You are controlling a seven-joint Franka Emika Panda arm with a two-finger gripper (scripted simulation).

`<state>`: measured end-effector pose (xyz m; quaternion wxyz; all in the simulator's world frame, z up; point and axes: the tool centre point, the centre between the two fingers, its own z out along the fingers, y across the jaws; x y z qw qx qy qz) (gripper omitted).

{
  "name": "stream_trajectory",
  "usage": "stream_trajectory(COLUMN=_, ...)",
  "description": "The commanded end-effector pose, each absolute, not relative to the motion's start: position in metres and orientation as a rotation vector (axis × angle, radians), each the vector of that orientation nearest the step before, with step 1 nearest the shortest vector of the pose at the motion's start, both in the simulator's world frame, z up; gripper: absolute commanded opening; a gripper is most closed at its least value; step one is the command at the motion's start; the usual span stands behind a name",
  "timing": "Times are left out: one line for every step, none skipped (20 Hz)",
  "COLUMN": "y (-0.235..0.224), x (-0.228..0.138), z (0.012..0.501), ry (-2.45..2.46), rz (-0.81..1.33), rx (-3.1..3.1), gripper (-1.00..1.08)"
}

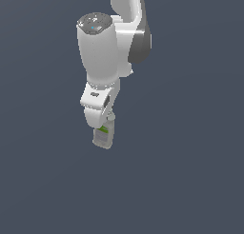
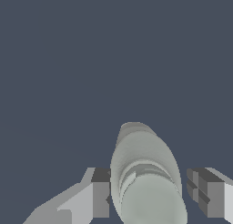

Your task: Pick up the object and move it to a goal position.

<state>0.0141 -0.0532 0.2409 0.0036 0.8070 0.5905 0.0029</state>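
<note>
The object (image 1: 103,137), a small pale grey-beige bottle with a green label patch, hangs upright directly under my gripper (image 1: 101,126) in the exterior view. My hand covers its cap there. From the wrist view I look down on its round grey cap and body (image 2: 144,173), which sits between the two fingers of my gripper (image 2: 149,191). One fingertip (image 2: 101,191) lies against the bottle's side. The jaws are closed on the bottle.
A plain dark blue-grey floor (image 1: 190,180) fills both views. The white arm (image 1: 102,52) rises above the bottle toward the top of the exterior view. No other object and no goal marker shows.
</note>
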Motion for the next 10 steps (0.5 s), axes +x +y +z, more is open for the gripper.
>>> stream_trajectory(y=-0.026, x=0.008, z=0.24, ry=1.86, rz=0.001, rx=2.53, gripper=-1.0)
stream_trajectory(y=-0.014, x=0.006, z=0.241, ry=1.86, rz=0.001, rx=2.53, gripper=-1.0)
stream_trajectory(y=-0.003, x=0.004, z=0.243, ry=1.86, rz=0.001, rx=2.53, gripper=-1.0)
stream_trajectory(y=0.009, x=0.002, z=0.244, ry=1.86, rz=0.001, rx=2.53, gripper=-1.0)
stream_trajectory(y=0.021, x=0.0, z=0.245, ry=1.86, rz=0.0, rx=2.53, gripper=-1.0)
stream_trajectory(y=0.032, x=-0.002, z=0.246, ry=1.86, rz=0.0, rx=2.53, gripper=-1.0)
stream_trajectory(y=0.043, x=-0.004, z=0.248, ry=1.86, rz=0.0, rx=2.53, gripper=-1.0)
stream_trajectory(y=0.052, x=-0.005, z=0.249, ry=1.86, rz=0.0, rx=2.53, gripper=-1.0)
stream_trajectory(y=0.061, x=-0.006, z=0.249, ry=1.86, rz=0.0, rx=2.53, gripper=-1.0)
stream_trajectory(y=0.069, x=-0.008, z=0.25, ry=1.86, rz=0.0, rx=2.53, gripper=-1.0)
